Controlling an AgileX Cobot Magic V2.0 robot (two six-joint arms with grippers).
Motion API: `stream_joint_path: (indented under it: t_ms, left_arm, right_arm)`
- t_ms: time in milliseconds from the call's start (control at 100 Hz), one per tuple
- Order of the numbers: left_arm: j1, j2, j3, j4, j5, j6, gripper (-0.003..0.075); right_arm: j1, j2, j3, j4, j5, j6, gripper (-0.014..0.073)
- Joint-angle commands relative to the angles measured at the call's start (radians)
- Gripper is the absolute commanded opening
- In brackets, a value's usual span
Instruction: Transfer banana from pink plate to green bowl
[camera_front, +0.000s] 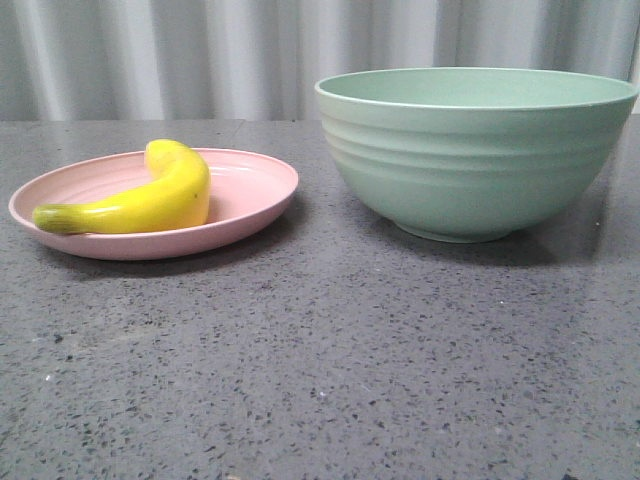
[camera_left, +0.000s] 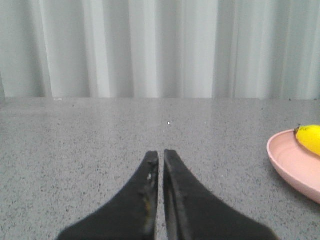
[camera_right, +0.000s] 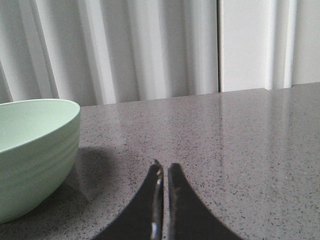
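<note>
The yellow banana (camera_front: 150, 200) lies curved on the pink plate (camera_front: 255, 190) at the left of the table, greenish stem end towards the front left. The green bowl (camera_front: 475, 150) stands to the right of the plate, apart from it. Neither gripper shows in the front view. In the left wrist view my left gripper (camera_left: 161, 152) is shut and empty, low over bare table, with the plate's rim (camera_left: 290, 165) and the banana's tip (camera_left: 310, 137) off to one side. In the right wrist view my right gripper (camera_right: 165, 166) is shut and empty, beside the bowl (camera_right: 35, 150).
The table (camera_front: 330, 360) is dark grey speckled stone. A pale pleated curtain (camera_front: 200, 50) hangs behind its far edge. A white panel (camera_right: 245, 45) stands behind the table in the right wrist view.
</note>
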Motion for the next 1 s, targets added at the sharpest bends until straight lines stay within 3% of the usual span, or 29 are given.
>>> stream_joint_path:
  t_ms: [0, 320, 540, 690, 880, 930, 990]
  left_arm:
    - [0.001, -0.029, 0.008, -0.009, -0.102, -0.003, -0.002]
    - [0.001, 0.02, -0.032, -0.009, -0.103, -0.005, -0.002]
    - [0.001, 0.185, -0.142, -0.009, -0.098, -0.005, -0.002]
    - [0.001, 0.307, -0.22, -0.013, -0.108, -0.005, -0.002]
    - [0.001, 0.397, -0.243, -0.013, -0.212, -0.005, -0.0018]
    - [0.001, 0.409, -0.243, -0.013, -0.213, -0.005, 0.0013]
    - [0.001, 0.414, -0.243, -0.013, -0.213, -0.005, 0.0111]
  right_arm:
    - [-0.006, -0.017, 0.022, -0.001, -0.09, -0.004, -0.0062]
    - [-0.006, 0.1, -0.082, -0.001, 0.055, -0.004, -0.0062]
    - [-0.006, 0.217, -0.168, 0.001, 0.11, -0.004, -0.0062]
    - [-0.006, 0.312, -0.224, 0.001, 0.242, -0.004, -0.0062]
    - [-0.006, 0.346, -0.227, 0.016, 0.163, -0.004, -0.0062]
    - [-0.006, 0.346, -0.227, 0.019, 0.163, -0.004, -0.0062]
    - [-0.006, 0.346, -0.227, 0.028, 0.163, -0.004, -0.0062]
